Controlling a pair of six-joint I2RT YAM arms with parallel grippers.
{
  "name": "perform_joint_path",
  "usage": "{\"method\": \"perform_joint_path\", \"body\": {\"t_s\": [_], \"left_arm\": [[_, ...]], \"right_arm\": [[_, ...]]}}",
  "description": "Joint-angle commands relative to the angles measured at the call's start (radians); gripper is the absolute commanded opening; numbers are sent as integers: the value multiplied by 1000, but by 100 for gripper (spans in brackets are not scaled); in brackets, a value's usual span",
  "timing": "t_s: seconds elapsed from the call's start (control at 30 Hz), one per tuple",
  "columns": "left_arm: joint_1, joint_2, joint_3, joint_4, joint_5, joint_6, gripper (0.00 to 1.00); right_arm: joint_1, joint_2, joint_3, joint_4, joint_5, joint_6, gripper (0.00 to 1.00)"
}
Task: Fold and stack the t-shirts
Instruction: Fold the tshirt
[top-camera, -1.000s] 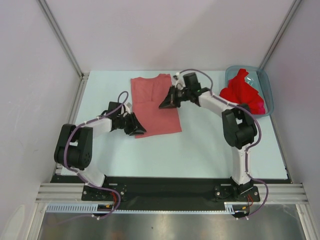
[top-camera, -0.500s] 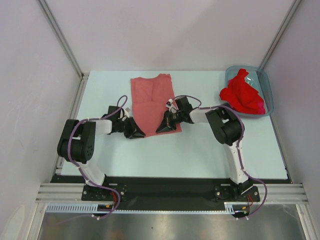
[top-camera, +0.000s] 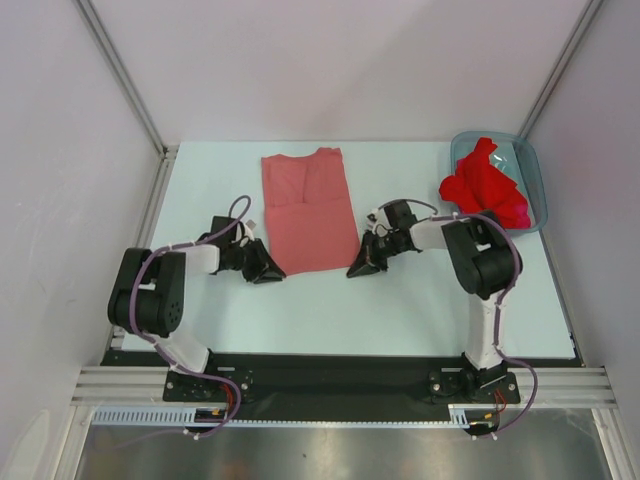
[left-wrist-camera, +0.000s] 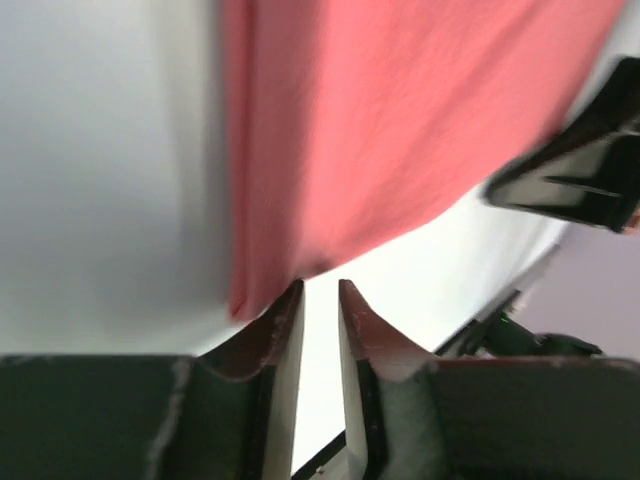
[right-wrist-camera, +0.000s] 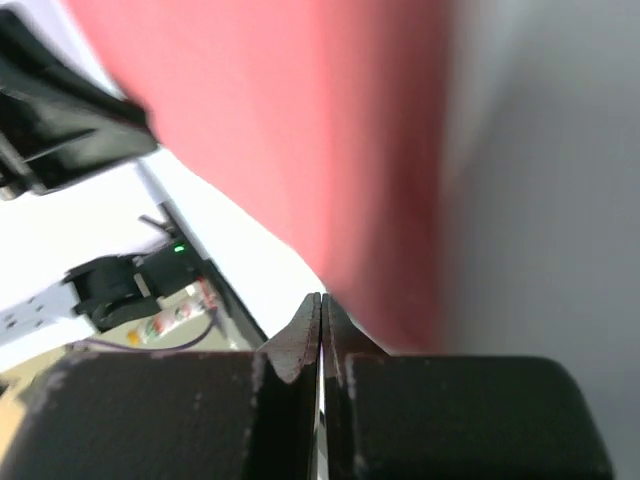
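A salmon-pink t-shirt (top-camera: 308, 210) lies flat on the table as a narrow folded rectangle. My left gripper (top-camera: 268, 268) sits low at its near left corner. In the left wrist view (left-wrist-camera: 320, 285) its jaws stand a narrow gap apart with nothing between them, just off the shirt's edge (left-wrist-camera: 380, 130). My right gripper (top-camera: 362, 262) sits low at the near right corner. In the right wrist view (right-wrist-camera: 322, 296) its jaws are closed and empty beside the shirt (right-wrist-camera: 300, 120). Bright red t-shirts (top-camera: 485, 190) lie bunched in the bin.
The translucent blue-grey bin (top-camera: 535, 170) stands at the table's far right. Metal frame posts rise at the back corners, with walls on both sides. The opposite gripper shows in each wrist view, the right one (left-wrist-camera: 580, 170) and the left one (right-wrist-camera: 60, 130).
My right gripper has come down from above the middle of the shirt and now rests off the near right corner. My left gripper has shifted slightly left, off the near left corner.
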Motion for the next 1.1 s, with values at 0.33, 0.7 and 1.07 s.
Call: {"method": "perform_joint_path", "body": {"t_s": [0.33,0.7,1.07], "left_arm": [[18,-301,-29,-248,-190,8,63],[33,-109,-54,-101,-196,-155,45],[35,-97,-68,-105,-341,-171,45]], "right_arm": [[-138,-250,-139,-111,207,-13,38],[-129,-161,-92,8,267,113,48],[-130,-167,-109,8,244,92,48]]}}
